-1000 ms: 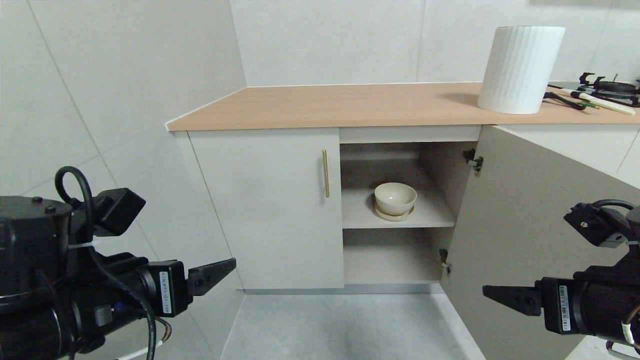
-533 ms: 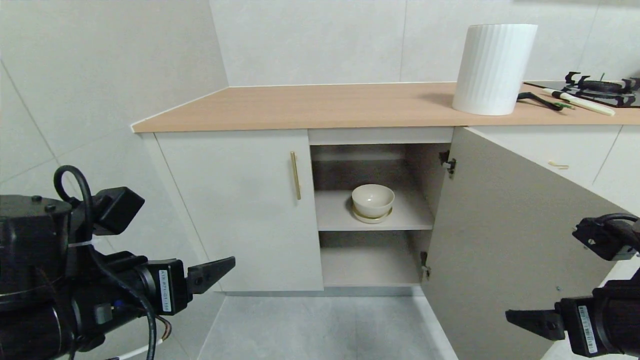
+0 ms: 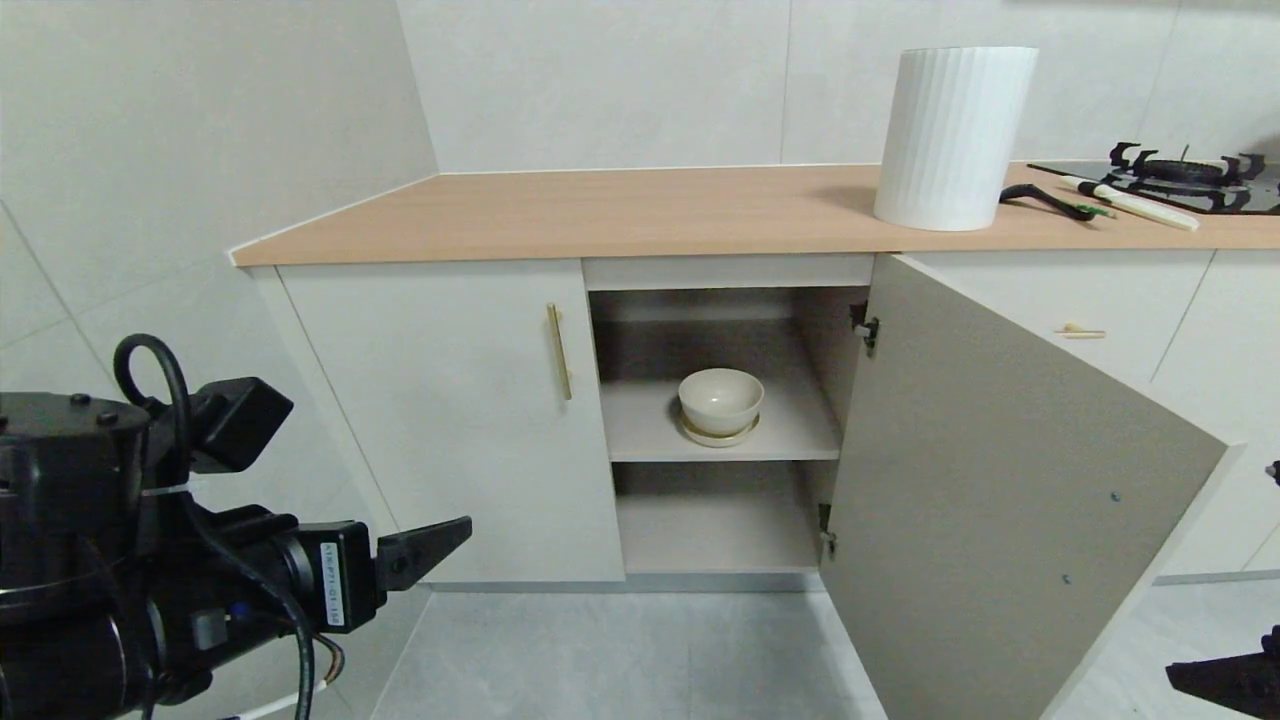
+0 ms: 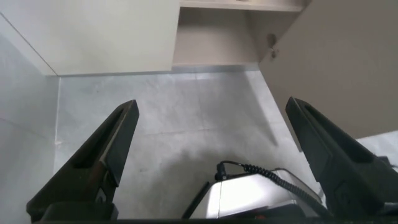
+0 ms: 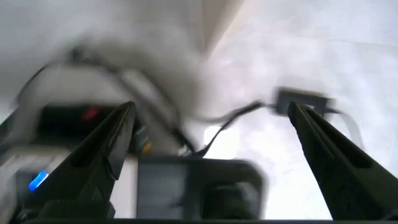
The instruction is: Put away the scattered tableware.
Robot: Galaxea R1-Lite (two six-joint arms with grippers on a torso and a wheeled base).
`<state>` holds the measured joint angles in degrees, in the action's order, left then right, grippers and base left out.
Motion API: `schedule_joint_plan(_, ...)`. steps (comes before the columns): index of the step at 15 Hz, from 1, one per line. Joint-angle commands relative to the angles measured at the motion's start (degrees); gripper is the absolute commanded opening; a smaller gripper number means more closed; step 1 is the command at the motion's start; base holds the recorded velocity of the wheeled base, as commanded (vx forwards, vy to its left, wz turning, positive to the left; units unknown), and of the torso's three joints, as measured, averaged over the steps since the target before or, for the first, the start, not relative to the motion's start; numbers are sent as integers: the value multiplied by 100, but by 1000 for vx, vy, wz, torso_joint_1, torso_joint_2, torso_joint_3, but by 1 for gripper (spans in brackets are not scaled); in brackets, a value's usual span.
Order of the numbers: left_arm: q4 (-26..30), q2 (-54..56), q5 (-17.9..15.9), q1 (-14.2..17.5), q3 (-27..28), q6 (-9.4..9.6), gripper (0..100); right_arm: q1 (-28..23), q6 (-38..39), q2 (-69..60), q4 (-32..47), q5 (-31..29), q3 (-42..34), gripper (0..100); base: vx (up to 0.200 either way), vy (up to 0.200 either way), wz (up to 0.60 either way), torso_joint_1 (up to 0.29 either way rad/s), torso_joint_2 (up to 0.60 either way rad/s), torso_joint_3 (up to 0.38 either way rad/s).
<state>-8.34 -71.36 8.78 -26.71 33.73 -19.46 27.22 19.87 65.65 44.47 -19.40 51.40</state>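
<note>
Rightward the view has swung, and the right claw has moved sideways, its jaws apart and empty like the left claw. Inside the open cupboard the bowl rests on its plate near the upper shelf's front edge, likely already stored.

white ribbed canister upright on wooden countertop | cabinet door swung open | gas hob at right end

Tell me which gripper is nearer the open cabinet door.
Right. The right gripper sits low, just past the free edge of the open cabinet door; the left gripper is across the opening, in front of the closed door.
</note>
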Motion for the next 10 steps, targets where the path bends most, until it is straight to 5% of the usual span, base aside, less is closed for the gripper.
schedule_joint_plan(1,-1,-27,10,-1,2,-6,100,-991,-511,-61,-26,-214,90,100,0,0,0,0,0,0)
schedule_joint_plan(5,-1,-53,10,-1,2,-6,100,-2546,-1117,282,-1151,-275,-59,100,0,0,0,0,0,0)
schedule_joint_plan(10,-1,-44,-16,-1,2,-6,100,-2661,-1038,757,-2531,-214,-420,100,0,0,0,0,0,0)
